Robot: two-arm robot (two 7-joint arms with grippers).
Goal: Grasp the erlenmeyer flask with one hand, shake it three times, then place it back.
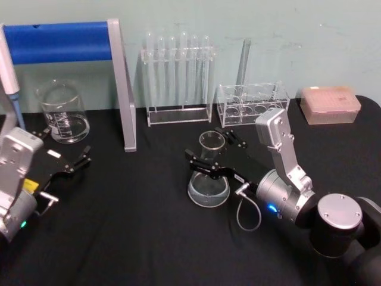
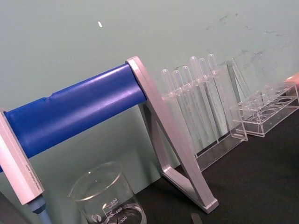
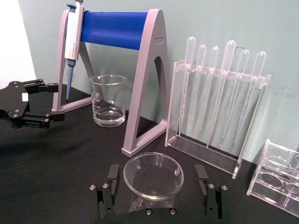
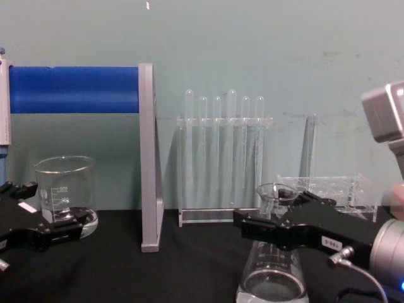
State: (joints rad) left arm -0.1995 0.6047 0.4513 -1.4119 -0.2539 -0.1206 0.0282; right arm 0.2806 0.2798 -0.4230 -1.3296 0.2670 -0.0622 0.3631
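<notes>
The erlenmeyer flask (image 1: 208, 189) stands upright on the black table, a little clear liquid in its wide base. My right gripper (image 1: 212, 150) is open, with one finger on each side of the flask's neck just below the rim. In the right wrist view the flask's rim (image 3: 153, 175) sits between the two fingers (image 3: 112, 184) with a gap on both sides. From the chest, the right gripper (image 4: 278, 211) brackets the neck above the flask's cone (image 4: 271, 278). My left gripper (image 1: 62, 148) rests open at the table's left, near the beaker.
A glass beaker (image 1: 63, 113) stands at the back left beside a grey stand with a blue bar (image 1: 122, 89) holding a pipette (image 3: 74, 32). Behind the flask are a rack of tall tubes (image 1: 178, 77), a low clear rack (image 1: 253, 104) and a pink tip box (image 1: 330, 104).
</notes>
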